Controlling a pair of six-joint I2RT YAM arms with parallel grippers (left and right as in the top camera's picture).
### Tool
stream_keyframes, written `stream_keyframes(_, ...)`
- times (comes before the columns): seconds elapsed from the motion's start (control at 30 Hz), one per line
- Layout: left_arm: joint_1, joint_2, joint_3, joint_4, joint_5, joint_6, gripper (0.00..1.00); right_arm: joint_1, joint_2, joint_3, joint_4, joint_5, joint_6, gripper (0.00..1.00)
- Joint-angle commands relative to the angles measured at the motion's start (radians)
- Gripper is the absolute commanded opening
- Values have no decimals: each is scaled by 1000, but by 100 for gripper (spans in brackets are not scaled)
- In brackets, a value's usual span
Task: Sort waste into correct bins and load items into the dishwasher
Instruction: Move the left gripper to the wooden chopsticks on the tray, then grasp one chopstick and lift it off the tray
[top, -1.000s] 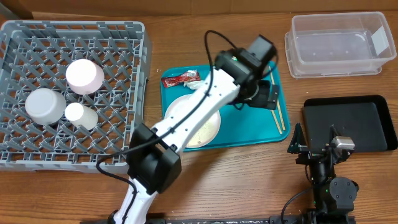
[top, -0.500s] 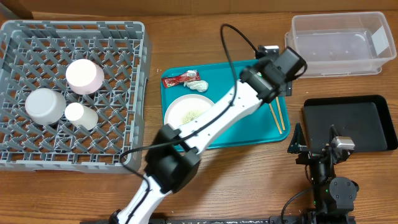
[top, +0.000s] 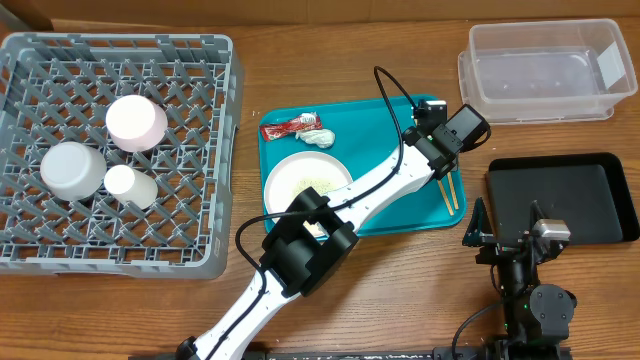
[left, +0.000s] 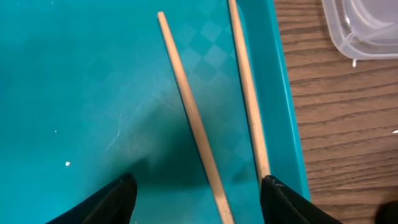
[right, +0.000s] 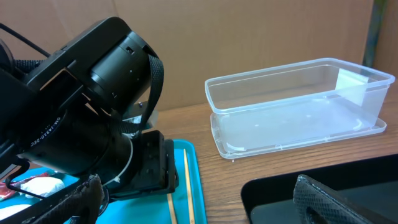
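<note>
Left end effector (left: 198, 198) hangs low over the right edge of the teal tray (top: 410, 215), its fingers (left: 121, 194) spread, with one of the two wooden chopsticks (left: 194, 118) lying flat on the tray between them. The stick nearer the tray's rim runs right up to the right-hand finger, though whether they touch cannot be told. The sticks lie side by side along the tray's right edge, slightly splayed. Toward the tray's left edge sits a white plate (top: 290, 180) with pale rice-like scraps on it, and at the tray's far left corner lie the red wrapper (top: 292, 125) and the white tissue wad (top: 318, 138), just beside each other. The grey dish rack (top: 120, 42) fills the surface's (top: 300, 60) far left corner and carries three round white vessels (top: 136, 122). The clear tub (top: 540, 112) stands at the far right corner, the black tray (top: 560, 200) along the right edge. Right end effector (top: 505, 228) rests by the black tray's left edge, fingers (right: 84, 196) spread wide, gripping nothing.
</note>
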Motion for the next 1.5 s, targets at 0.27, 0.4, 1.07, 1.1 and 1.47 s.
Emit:
stream_keyframes(0.27, -16, 84, -2, -13, -29, -6, 62, -3, -10, -11, 6, -2, 4, 100)
stream_keyframes(0.4, -18, 102, -2, -19, -29, -2, 61, -3, -10, -11, 6, -1, 4, 100)
stream_keyframes(1.07, -16, 105, -2, -150, 29, 33, 4, -3, -10, -11, 6, -2, 4, 100)
stream_keyframes(1.1, -16, 103, -1, -154, 26, 54, 4, -3, -10, -11, 6, -2, 4, 100)
stream_keyframes(1.47, 52, 2, 211, -490, 12, 108, 4, -3, -10, -11, 6, -2, 4, 99)
